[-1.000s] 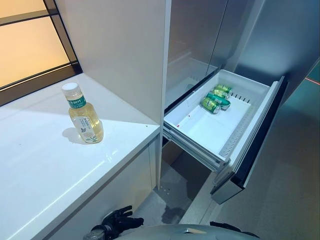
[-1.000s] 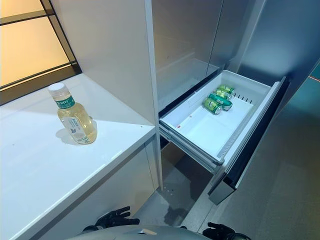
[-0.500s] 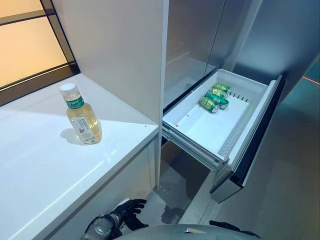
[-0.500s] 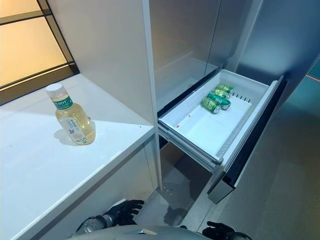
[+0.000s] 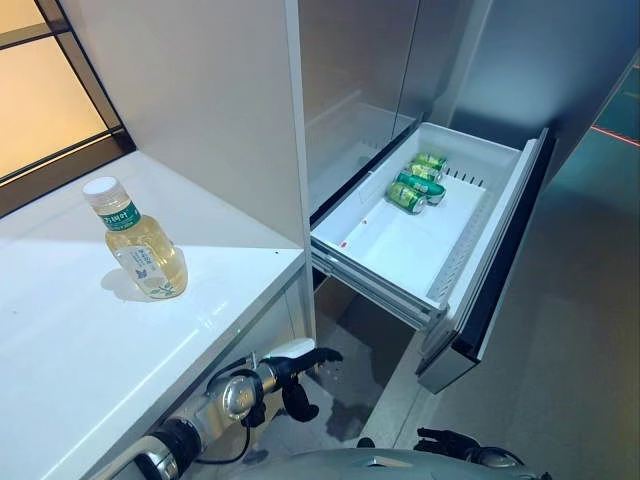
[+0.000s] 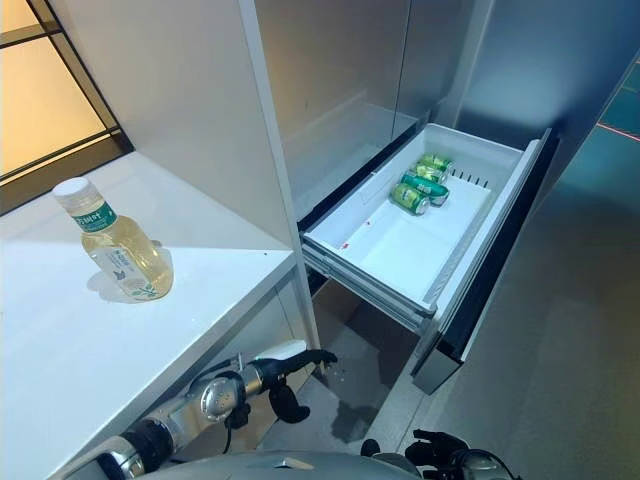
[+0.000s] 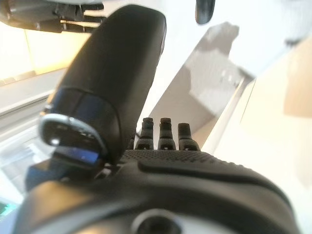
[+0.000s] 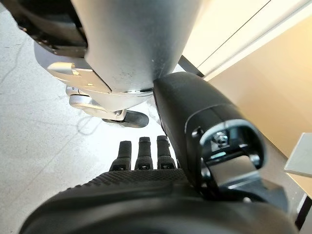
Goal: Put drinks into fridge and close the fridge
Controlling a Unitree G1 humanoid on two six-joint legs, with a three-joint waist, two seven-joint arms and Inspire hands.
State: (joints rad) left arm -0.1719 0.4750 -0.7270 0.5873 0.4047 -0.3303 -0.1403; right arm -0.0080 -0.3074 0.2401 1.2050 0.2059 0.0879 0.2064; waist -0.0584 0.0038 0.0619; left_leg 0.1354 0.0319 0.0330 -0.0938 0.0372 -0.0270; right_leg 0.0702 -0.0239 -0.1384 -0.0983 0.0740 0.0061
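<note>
Standing upright on the white counter (image 5: 90, 350), the bottle (image 5: 135, 240) of pale yellow drink waits well apart from both our hands. Past the counter's far end, beyond a white upright panel (image 5: 220, 110), the fridge drawer (image 5: 440, 215) is pulled out, with green cans (image 5: 415, 180) lying at its back. Our left hand (image 5: 295, 365) hangs below the counter's edge, fingers straight and holding nothing. Our right hand (image 6: 435, 445) shows low over the grey floor (image 5: 570, 360), fingers loosely spread, empty.
</note>
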